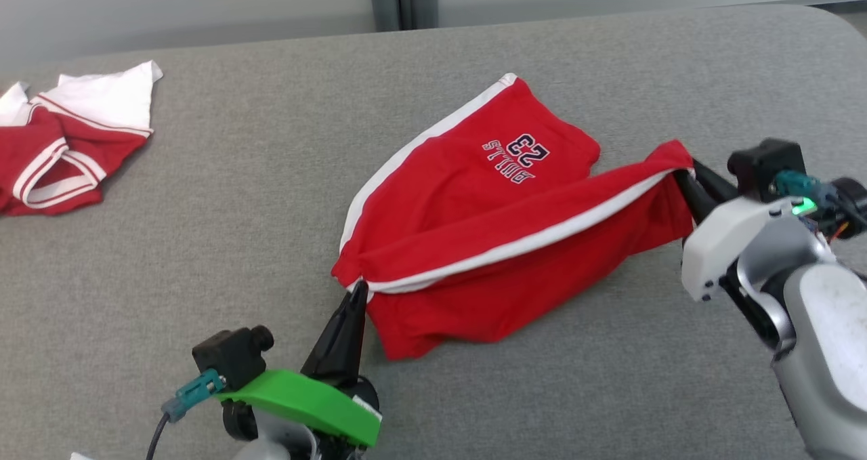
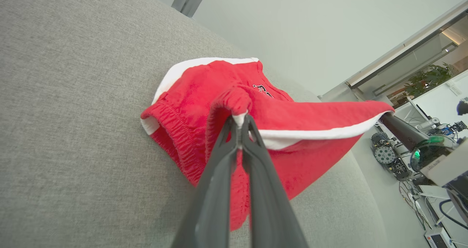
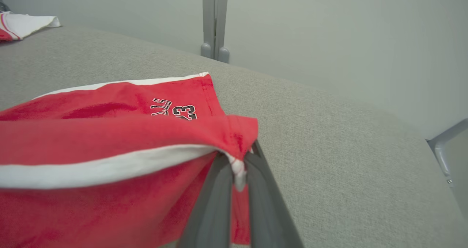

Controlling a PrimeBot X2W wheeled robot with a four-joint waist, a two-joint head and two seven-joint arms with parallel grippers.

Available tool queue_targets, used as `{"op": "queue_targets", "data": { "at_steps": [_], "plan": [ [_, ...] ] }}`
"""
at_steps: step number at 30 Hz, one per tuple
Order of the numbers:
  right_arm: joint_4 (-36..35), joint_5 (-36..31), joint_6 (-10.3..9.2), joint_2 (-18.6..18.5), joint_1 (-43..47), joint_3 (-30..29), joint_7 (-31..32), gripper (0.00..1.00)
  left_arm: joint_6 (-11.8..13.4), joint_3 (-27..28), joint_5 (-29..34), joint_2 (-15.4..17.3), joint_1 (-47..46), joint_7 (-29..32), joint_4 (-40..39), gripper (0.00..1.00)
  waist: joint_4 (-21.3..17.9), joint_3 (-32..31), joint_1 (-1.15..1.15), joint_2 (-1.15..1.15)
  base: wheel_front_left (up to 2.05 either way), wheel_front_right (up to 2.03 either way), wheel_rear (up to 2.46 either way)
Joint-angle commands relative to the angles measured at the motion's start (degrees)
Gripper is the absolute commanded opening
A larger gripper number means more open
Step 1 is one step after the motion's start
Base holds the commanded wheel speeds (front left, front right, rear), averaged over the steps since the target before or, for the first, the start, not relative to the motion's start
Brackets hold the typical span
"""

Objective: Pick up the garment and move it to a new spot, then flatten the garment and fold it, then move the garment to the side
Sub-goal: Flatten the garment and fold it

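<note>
Red white-striped shorts (image 1: pixel 474 243) stretched, half-lifted off grey table.

head: above, looking down at table (image 1: pixel 237 257) | wrists: low, close | shared: shorts (image 1: pixel 474 223)

The things are carried by a grey, cloth-covered desk (image 1: pixel 223 196) with a rounded far right corner. Near its middle, red cloth shorts with white side stripes (image 1: pixel 474 209) are spread, the printed part resting on the surface. Well apart, at the left edge, a crumpled red-and-white cloth garment (image 1: pixel 61 141) is laid.
</note>
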Motion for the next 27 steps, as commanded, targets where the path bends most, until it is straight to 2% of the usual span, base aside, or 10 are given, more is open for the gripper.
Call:
{"op": "queue_targets", "data": {
  "at_steps": [1, 10, 16, 22, 23, 25, 27],
  "plan": [
    [1.60, 0.24, -0.08, -1.07, -3.11, 1.01, 0.63, 0.00, -0.66, 0.58, -1.07, -1.07, -2.12, 0.11, 1.16, 0.00, 3.75, 3.67, 0.00, 0.00, 0.00, 0.00, 0.00],
    [14.81, 2.45, -0.08, -4.41, -20.79, 8.12, 4.49, 0.00, -1.99, 1.97, -2.98, -6.60, -11.98, 1.05, 10.71, 0.00, 8.86, 9.69, 0.00, 0.00, 0.00, 0.00, 0.00],
    [23.84, 3.26, -0.08, -5.03, -29.65, 11.02, 3.67, 0.00, -4.13, 2.52, -3.65, -8.88, -17.39, 0.78, 16.08, 0.00, 11.17, 12.51, 0.00, 0.00, 0.00, 0.00, 0.00],
    [31.33, 3.79, -0.08, -4.50, -35.10, 13.90, 1.49, 0.00, -5.21, 2.63, -4.11, -10.19, -20.51, 0.54, 19.70, 0.00, 12.36, 13.55, 0.00, 0.00, 0.00, 0.00, 0.00],
    [32.40, 3.95, -0.08, -4.38, -35.70, 14.25, 1.08, 0.09, -5.28, 2.60, -4.14, -10.34, -20.77, 0.55, 20.10, 0.00, 12.45, 13.61, 0.00, 0.00, 0.00, 0.00, 0.00],
    [35.07, 4.32, -0.08, -4.04, -37.04, 15.14, -0.04, 0.45, -5.44, 2.42, -4.55, -10.65, -21.27, 0.77, 21.01, 0.00, 12.67, 13.65, 0.00, 0.00, 0.00, 0.00, 0.00],
    [36.87, 4.53, -0.08, -3.83, -38.06, 15.61, -1.51, 1.00, -5.49, 2.30, -4.64, -10.82, -21.37, 0.80, 21.54, 0.00, 12.80, 13.57, 0.00, 0.00, 0.00, 0.00, 0.00]
  ]
}}
